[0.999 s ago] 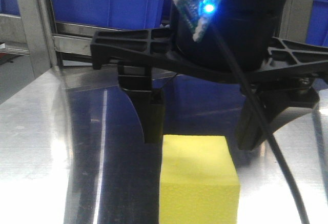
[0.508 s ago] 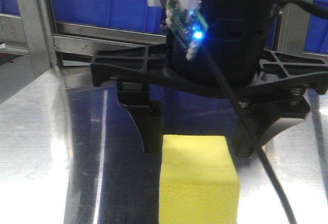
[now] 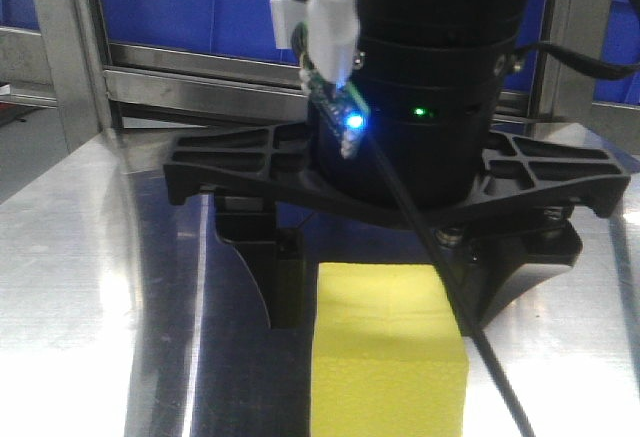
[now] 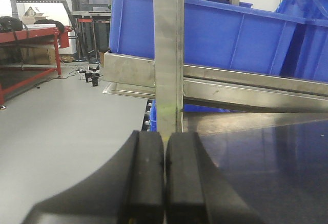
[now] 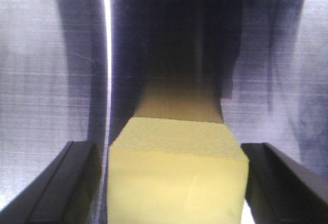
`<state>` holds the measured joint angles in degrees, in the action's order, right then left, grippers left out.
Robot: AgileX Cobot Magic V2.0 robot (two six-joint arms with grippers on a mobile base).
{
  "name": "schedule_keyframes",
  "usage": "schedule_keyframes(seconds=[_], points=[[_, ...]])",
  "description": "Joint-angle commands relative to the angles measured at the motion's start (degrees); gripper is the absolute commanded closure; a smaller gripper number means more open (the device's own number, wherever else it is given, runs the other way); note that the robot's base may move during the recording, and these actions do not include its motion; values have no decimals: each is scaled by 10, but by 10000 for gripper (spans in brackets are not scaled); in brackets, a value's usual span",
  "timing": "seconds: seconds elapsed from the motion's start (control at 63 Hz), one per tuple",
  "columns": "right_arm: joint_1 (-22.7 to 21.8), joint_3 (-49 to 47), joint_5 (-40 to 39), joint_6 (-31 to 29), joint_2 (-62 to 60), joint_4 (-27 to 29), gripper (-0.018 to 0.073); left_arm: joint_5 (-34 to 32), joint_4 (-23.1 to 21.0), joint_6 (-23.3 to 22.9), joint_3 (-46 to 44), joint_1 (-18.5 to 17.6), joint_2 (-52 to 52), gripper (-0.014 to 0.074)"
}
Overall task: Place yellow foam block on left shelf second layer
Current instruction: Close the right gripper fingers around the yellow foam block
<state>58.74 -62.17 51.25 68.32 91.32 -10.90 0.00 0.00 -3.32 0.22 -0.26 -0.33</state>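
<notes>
two black fingers [image 5: 72,188] of the right gripper [image 5: 177,193] stand either side of the yellow foam block [image 5: 177,152], which sits flat on the shiny metal tabletop [image 5: 46,80], close under the front camera. the jaws are spread and straddle it, released rather than clamped. the gap on each side looks thin, and i cannot tell whether either pad already touches the foam.

the step in hand, as i judge it, is the grasp. to do it well, the fingers should be low enough to catch the block's side faces near their middle, not just the top edge. they should also be centred so both pads meet the foam together, since a one-sided touch would likely slide or twist the block on the slick metal. foam gives, so a moderate squeeze should do: enough to lift it, not to crush it.

the black cable [image 3: 490,372] hangs past the block's corner in the front view and is worth keeping clear. off to the side, the left gripper [image 4: 164,183] is clenched on nothing, pads pressed together. beyond it rise the shelf upright [image 4: 168,55], a steel rail [image 4: 246,88] and blue bins [image 4: 230,34].
</notes>
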Motion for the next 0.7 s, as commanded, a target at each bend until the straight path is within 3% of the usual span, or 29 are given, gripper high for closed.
schedule_keyframes(seconds=[0.0, 0.508, 0.587, 0.682], points=[[0, -13, -10, 0, -22, -9, -73, -46, -3, -2, 14, 1, -11, 472], [0, 15, -21, 0, -22, 2, -70, -46, -3, -2, 14, 1, -11, 472], [0, 15, -21, 0, -22, 2, -37, -46, -3, -2, 14, 1, -11, 472], [0, 15, -21, 0, -22, 3, 65, -46, -3, -2, 14, 1, -11, 472]])
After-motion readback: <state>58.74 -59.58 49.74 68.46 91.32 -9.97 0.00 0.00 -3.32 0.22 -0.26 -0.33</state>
